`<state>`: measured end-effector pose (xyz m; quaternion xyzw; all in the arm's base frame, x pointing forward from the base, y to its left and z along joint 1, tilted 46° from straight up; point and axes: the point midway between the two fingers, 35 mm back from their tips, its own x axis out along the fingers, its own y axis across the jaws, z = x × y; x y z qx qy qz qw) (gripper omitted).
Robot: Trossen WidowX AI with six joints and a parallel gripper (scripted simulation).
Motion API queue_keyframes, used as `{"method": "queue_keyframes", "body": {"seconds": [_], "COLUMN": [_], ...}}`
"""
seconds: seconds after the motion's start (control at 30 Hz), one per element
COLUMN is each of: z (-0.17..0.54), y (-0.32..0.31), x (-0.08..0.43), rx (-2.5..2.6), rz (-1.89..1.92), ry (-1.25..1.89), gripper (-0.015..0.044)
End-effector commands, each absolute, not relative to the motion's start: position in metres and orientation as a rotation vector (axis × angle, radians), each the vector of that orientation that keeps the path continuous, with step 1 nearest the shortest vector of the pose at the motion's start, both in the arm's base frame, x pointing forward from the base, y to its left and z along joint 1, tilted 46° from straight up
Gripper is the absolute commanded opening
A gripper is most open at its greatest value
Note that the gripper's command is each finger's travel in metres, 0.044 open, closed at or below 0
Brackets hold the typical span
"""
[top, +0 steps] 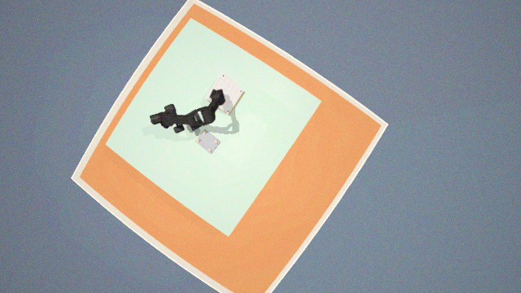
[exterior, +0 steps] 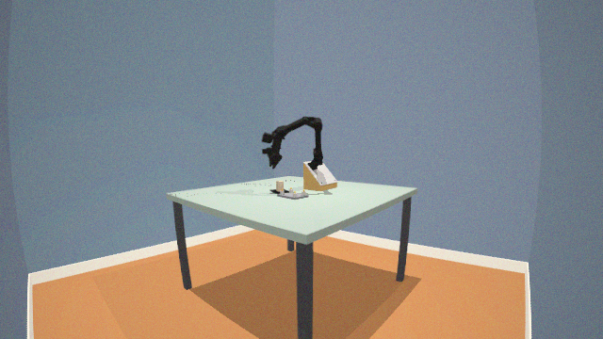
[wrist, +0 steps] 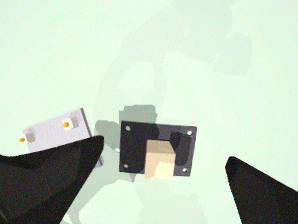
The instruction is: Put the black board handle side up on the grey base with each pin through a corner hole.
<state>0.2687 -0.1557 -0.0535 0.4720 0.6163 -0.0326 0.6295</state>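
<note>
Arching downward, pincer (top: 174,118) (exterior: 272,166) (wrist: 166,153) wide open

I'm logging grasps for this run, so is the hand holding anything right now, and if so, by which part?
Nothing is held: the hand is open above the black board, its square handle untouched.

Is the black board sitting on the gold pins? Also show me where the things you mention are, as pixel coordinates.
No, the wrist view shows the board (wrist: 132,150) on the table, beside the grey base (wrist: 47,136) with its gold pins.
</note>
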Motion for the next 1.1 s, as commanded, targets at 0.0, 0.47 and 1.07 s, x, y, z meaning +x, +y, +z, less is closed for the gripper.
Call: {"method": "queue_keyframes", "body": {"seconds": [0.0,0.47,1.07], "z": [-0.063,-0.09,-0.106], "y": [-0.114,-0.091,-0.075], "x": [0.224,0.228,0.231], "rx": [1.109,1.11,1.111], "rz": [0.141,0.144,0.144], "ry": [1.552,1.553,1.553], "gripper": [0.044,0.044,0.044]}}
